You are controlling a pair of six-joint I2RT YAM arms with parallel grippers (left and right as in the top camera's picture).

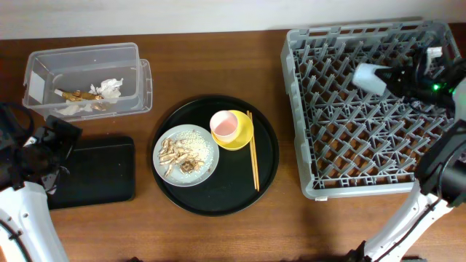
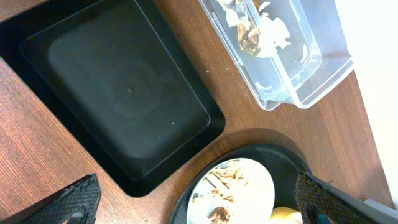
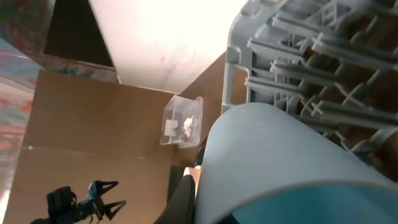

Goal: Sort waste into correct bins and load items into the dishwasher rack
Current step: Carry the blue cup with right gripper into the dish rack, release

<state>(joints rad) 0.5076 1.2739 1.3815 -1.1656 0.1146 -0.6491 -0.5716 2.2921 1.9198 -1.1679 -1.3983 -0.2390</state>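
Light-blue cup (image 1: 369, 77), smooth and round, lies on its side clamped in the right end effector (image 1: 392, 78), above the far part of the dishwasher rack (image 1: 295, 109). The rack is a square grey plastic grid of upright pegs at the right of the wooden table (image 1: 218, 240). The left end effector (image 1: 62, 142) is spread wide over the shallow matte black tray (image 2: 124, 93), near the clear plastic tub (image 1: 80, 49) holding crumpled napkins (image 1: 111, 88).

Left gripper (image 2: 196, 186) agape; right gripper (image 1: 394, 78) around cup (image 1: 366, 76)
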